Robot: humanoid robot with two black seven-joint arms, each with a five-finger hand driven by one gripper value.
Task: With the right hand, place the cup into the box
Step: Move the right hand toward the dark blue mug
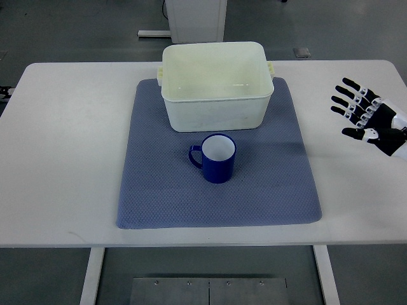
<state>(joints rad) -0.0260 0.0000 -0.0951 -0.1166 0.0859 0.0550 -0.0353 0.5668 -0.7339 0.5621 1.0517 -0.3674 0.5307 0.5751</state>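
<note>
A blue cup (217,159) with a white inside stands upright on the blue-grey mat (165,197), its handle pointing left. Just behind it sits the cream plastic box (216,111), with nothing inside. My right hand (360,113) hovers over the table's right side, well to the right of the cup and the mat. Its black and white fingers (348,97) are spread and hold nothing. The left hand does not show.
The white table (63,159) carries the mat and the box. A white cabinet base (191,16) stands on the floor behind the table. A metal plate (210,291) lies below the table's front edge.
</note>
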